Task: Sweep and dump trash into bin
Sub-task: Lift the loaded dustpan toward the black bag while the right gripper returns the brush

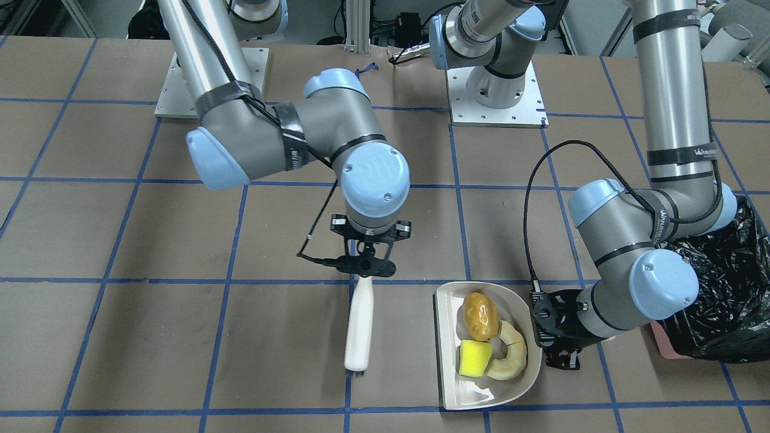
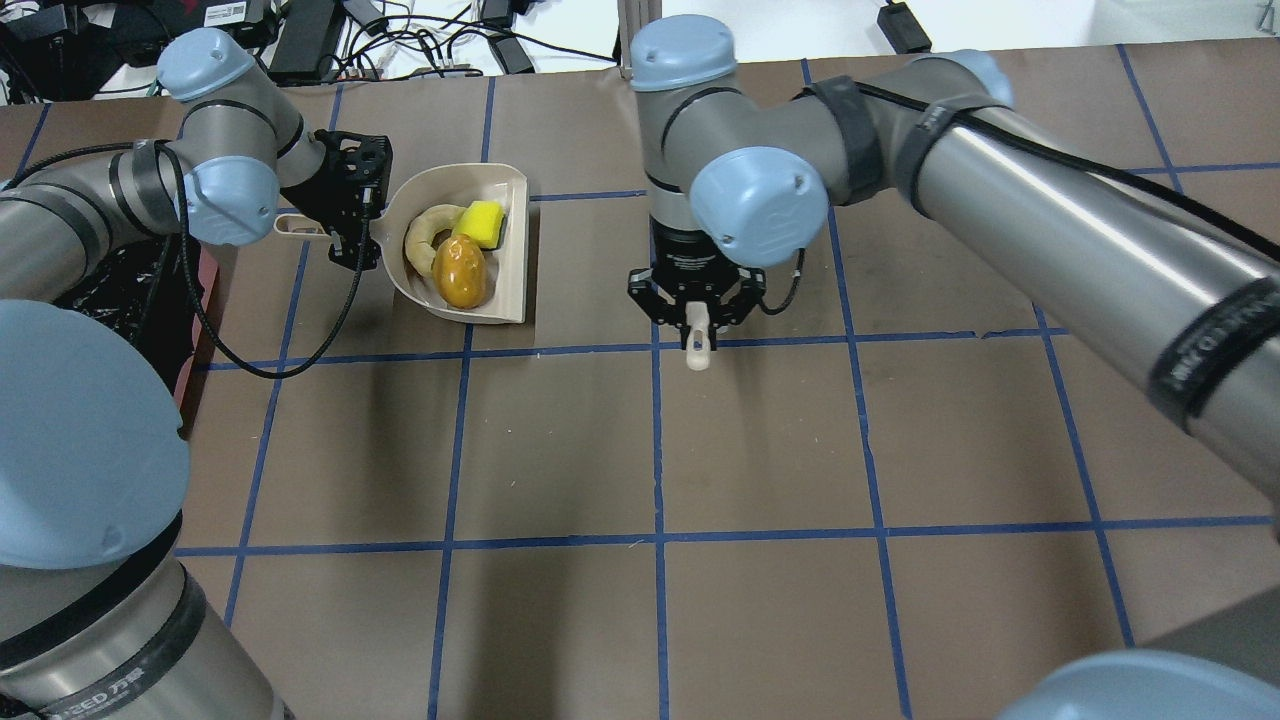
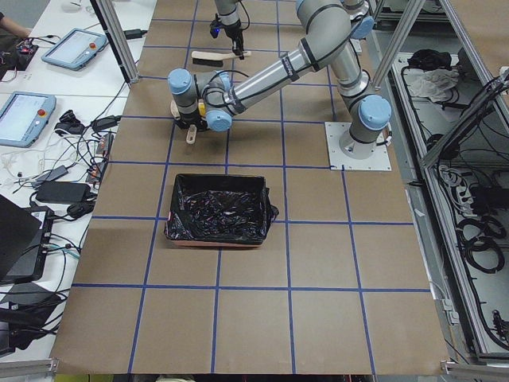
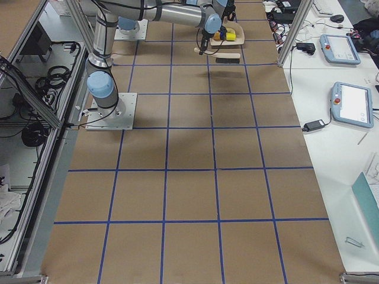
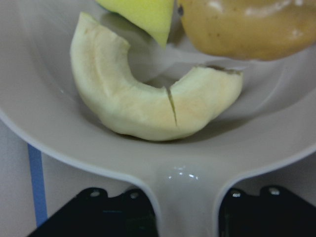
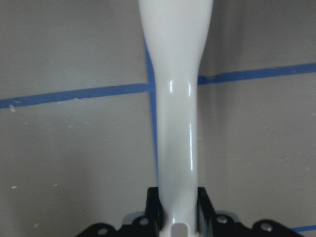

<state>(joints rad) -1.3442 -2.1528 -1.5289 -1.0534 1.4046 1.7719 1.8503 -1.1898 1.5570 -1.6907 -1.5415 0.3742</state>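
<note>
The cream dustpan (image 1: 481, 397) holds all the trash: the golden-brown lump (image 1: 480, 314), the pale ring slice (image 1: 510, 352) and the yellow wedge (image 1: 475, 358). My left gripper (image 1: 556, 337) is shut on the dustpan's handle (image 5: 187, 197), level and low over the table. The black-lined bin (image 1: 722, 282) stands just beyond my left arm, apart from the dustpan. My right gripper (image 1: 366, 264) is shut on the white brush (image 1: 360, 325), held flat beside the dustpan's open edge with a gap between them. The overhead view shows the pan (image 2: 505, 290) and brush handle (image 2: 698, 345).
The bin (image 3: 216, 208) sits on brown paper marked with a blue tape grid. The arms' base plates (image 1: 496, 102) are at the robot's side. Cables and tablets lie off the table's edge.
</note>
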